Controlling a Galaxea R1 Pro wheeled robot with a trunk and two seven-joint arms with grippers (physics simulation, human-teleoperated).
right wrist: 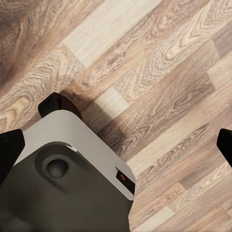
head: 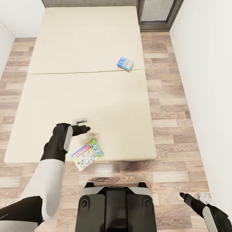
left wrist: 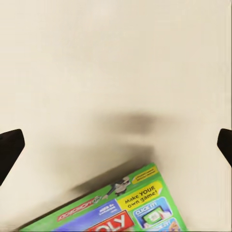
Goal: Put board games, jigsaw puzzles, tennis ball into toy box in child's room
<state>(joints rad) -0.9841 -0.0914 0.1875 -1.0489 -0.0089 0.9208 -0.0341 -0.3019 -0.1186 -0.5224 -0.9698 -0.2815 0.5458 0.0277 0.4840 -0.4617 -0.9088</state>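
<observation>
Two board games lie on the cream bed [head: 83, 90]. The green Monopoly box [head: 87, 154] rests at the bed's near edge, and its top corner appears in the left wrist view [left wrist: 121, 208]. A small blue game box [head: 125, 63] lies far off toward the bed's right side. My left gripper [head: 83, 125] hovers open over bare mattress just beyond the Monopoly box, its fingertips [left wrist: 9, 147] wide apart and holding nothing. My right gripper [head: 193, 197] hangs low over the wooden floor beside my base, open and holding nothing. The table, toy box, puzzles and ball are out of view.
Wooden floor [head: 174, 135] runs along the bed's right side up to a white wall [head: 209, 80]. A dark-framed door or window [head: 158, 14] stands at the far right corner. My own base [head: 116, 206] sits right at the bed's foot, also below the right gripper [right wrist: 72, 179].
</observation>
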